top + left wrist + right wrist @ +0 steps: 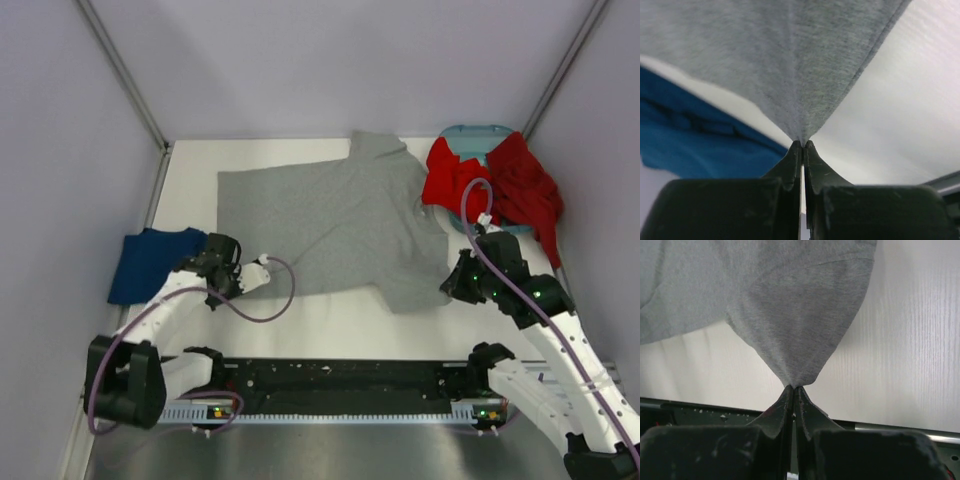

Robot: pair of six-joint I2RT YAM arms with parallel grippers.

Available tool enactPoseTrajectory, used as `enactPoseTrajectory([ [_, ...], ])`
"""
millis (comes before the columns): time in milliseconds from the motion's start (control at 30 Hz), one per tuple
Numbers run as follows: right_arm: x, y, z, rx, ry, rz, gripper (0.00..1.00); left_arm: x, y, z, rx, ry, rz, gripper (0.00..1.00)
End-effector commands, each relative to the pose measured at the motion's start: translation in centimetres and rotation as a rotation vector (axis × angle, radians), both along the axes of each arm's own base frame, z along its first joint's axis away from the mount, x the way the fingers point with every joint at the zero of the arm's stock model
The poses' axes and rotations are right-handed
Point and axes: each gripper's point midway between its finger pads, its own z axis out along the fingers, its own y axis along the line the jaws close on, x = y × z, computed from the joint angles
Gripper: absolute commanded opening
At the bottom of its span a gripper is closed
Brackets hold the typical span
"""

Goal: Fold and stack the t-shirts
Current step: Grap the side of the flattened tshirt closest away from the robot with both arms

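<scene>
A heather grey t-shirt (330, 225) lies spread over the middle of the white table. My left gripper (222, 258) is shut on its near left corner; in the left wrist view the grey cloth (790, 65) pulls into a point at the closed left gripper (803, 144). My right gripper (452, 285) is shut on the near right corner, and the grey cloth (800, 315) narrows into the closed right gripper (793, 388). A dark blue t-shirt (150, 262) lies at the left edge, also seen as blue cloth (685, 145). Red t-shirts (500, 185) are heaped at the back right.
A teal basket (476, 133) stands at the back right corner, partly under the red heap. Grey walls close in the table on three sides. A black rail (340, 385) with the arm bases runs along the near edge.
</scene>
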Motion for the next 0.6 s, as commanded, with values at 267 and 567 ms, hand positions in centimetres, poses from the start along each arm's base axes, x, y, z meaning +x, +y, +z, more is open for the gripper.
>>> enactPoseTrajectory([
  [267, -3.6, 1.2, 4.1, 0.074, 0.048, 0.137, 0.0, -0.9, 0.7, 7.2, -0.028, -0.164, 0.141, 0.0],
  [567, 11.1, 1.4, 3.4, -0.154, -0.2, 0.152, 0.0, 7.8, 0.3, 7.4, -0.002, -0.259, 0.26, 0.0],
])
